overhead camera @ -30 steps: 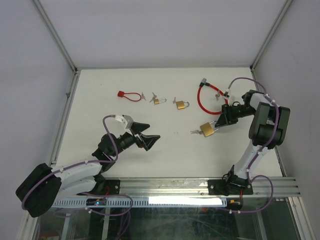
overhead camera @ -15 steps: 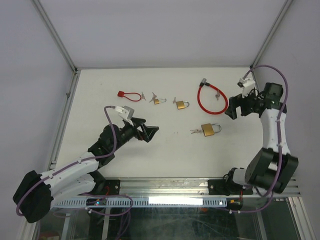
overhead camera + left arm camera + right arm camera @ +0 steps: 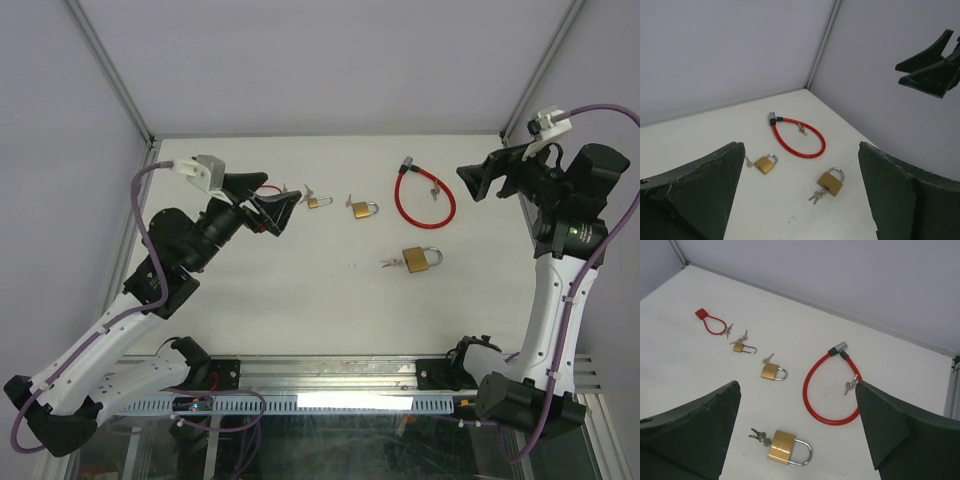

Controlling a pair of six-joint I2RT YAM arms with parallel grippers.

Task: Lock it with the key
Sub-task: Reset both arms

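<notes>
The left gripper point(image 3: 275, 210) and right gripper point(image 3: 480, 181) hung released, grasping nothing; nearer lay the large padlock point(image 3: 421, 259), keys point(image 3: 389, 264) at its left

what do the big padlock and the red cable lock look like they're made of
Big padlock: body looks like brass, yellow-gold with a dull sheen; shackle probably steel, silvery. Red cable lock: likely a plastic-sheathed cable, smooth red, with a grey metal-looking end.

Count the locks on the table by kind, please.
Padlocks: 3
Cable locks: 2
Total: 5
</notes>
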